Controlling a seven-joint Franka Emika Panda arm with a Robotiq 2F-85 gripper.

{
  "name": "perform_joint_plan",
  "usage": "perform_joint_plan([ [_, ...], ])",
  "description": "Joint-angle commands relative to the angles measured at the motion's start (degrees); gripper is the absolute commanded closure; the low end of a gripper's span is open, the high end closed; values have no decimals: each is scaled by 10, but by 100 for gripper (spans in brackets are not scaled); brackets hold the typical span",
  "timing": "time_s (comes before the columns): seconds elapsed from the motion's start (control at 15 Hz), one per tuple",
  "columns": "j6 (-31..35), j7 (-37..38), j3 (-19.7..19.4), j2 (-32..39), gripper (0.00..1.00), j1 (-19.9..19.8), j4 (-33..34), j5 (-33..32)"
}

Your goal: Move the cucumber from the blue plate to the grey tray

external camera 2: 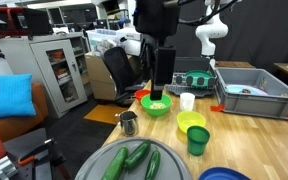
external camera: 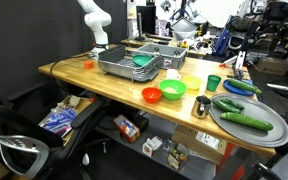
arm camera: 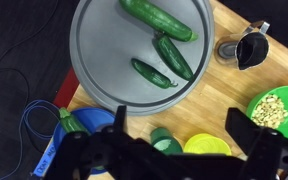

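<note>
Cucumber [arm camera: 151, 72] in grey tray [arm camera: 96, 50] beside two larger cucumbers [arm camera: 159, 18]

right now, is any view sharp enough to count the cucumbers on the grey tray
Wrist view: grey tray evenly lit, three cucumbers crisp, end effector dark and soft; in an exterior view, same tray close, slightly blurred, cropped at the bottom.

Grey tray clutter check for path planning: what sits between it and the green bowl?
A small metal cup stands between the grey tray and the green bowl, shown in an exterior view.
</note>
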Motion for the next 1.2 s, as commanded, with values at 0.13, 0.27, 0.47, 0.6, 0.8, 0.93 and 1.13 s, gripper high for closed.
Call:
perform_joint_plan([
  [0.13, 1, 1, -4, 14, 0, -11, 6, -16],
  [0.27, 5, -32, -14, 29, 0, -18, 10, -27],
  [0.47, 23, -97, -30, 62, 0, -29, 19, -48],
  [0.6, 38, -146, -34, 89, 0, -34, 27, -57],
  [0.8, 32, -200, -32, 135, 0, -38, 44, -104],
  [0.93, 27, -197, -33, 171, 0, -37, 58, -143],
  [1.13, 43, -179, -28, 172, 0, -39, 46, -134],
])
